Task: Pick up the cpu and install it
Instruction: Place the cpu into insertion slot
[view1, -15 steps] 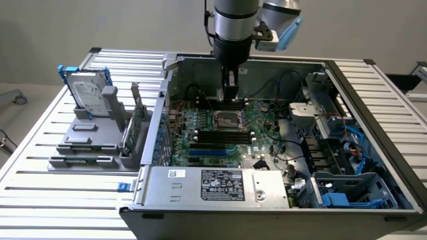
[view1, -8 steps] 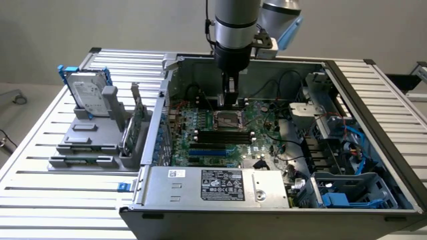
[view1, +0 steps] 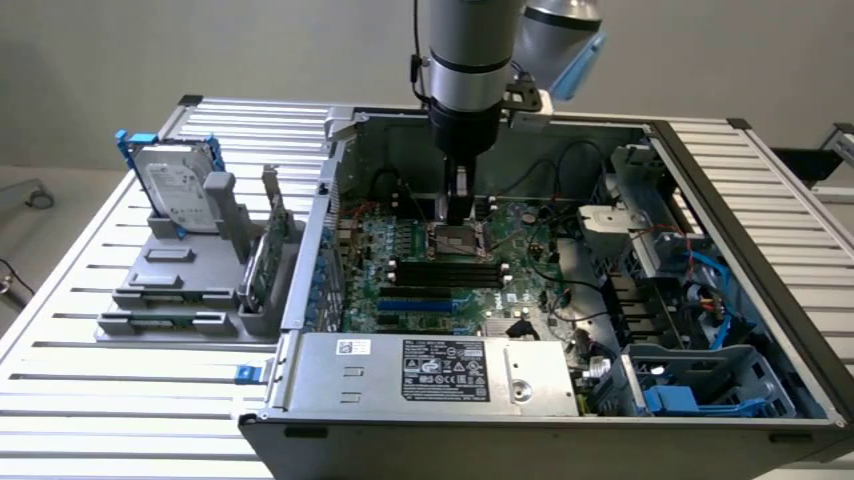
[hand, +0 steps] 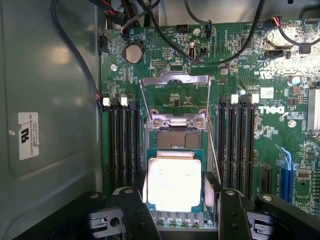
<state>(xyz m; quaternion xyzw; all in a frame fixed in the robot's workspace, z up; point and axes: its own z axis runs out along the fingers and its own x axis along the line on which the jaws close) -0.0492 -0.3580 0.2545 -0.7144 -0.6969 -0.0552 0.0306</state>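
Cpu (hand: 174, 182) sat clamped between the two black fingers (hand: 134, 212) of the tool (hand: 177, 212), its pale silvery top facing the wrist camera and catching a bright glare. It hung over the near edge of the square socket (hand: 175, 140), whose dark centre lay exposed and whose metal frame (hand: 175, 82) stood flipped open beyond it. Rows of black memory slots (hand: 122, 145) ran along both sides of the socket on the green motherboard (hand: 240, 65).

In the exterior view the tool (view1: 458, 205) reached straight down at the upper middle of the frame, inside the open computer case (view1: 654, 130), just above the socket (view1: 461, 238). A hard drive (view1: 174, 185) with a blue frame stood upright in a grey holder at the exterior view's left, on the slatted metal surface (view1: 80, 330), well apart from the cpu.
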